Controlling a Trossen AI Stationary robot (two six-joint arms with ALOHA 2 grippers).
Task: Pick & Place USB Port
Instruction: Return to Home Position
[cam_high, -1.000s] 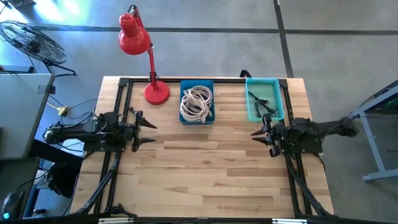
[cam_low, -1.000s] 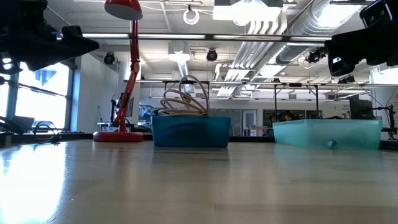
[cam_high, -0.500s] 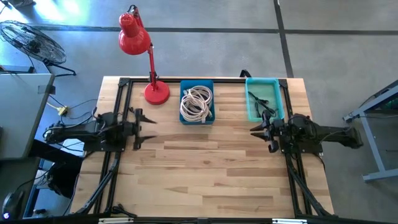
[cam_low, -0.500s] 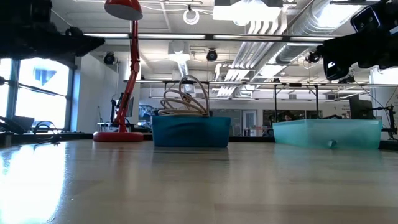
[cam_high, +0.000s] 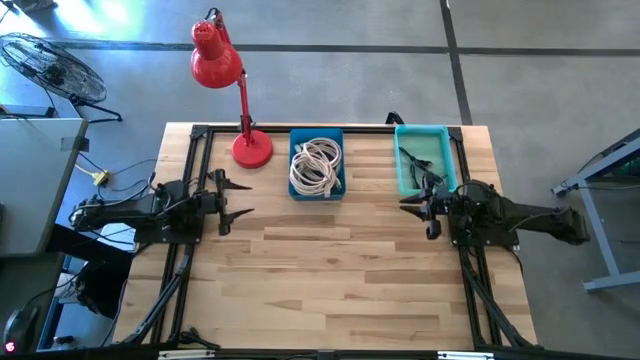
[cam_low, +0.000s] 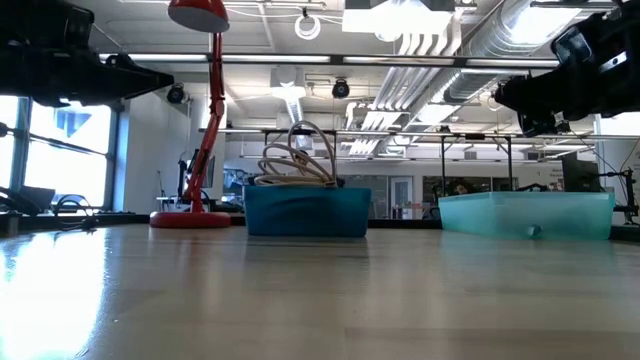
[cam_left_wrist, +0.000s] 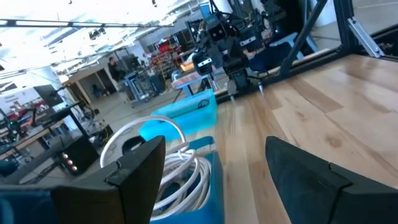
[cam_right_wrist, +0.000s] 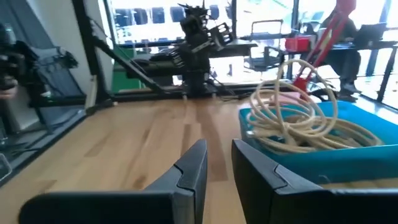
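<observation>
No text, label, brand or number can be read on the blue bin (cam_low: 305, 212), the green bin (cam_low: 525, 213), the red lamp (cam_high: 215, 55) or the desk (cam_high: 330, 270); anything in the room beyond is too blurred

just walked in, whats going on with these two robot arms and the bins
Nothing is being handled right now. The left hand hangs open and the right hand nearly shut, both empty above the wooden table, one at each side. The work looks still under way: a coil of pale cables lies in the blue bin, and a black cable lies in the green bin. Both bins stand along the table's back edge, next to a red lamp.
</observation>
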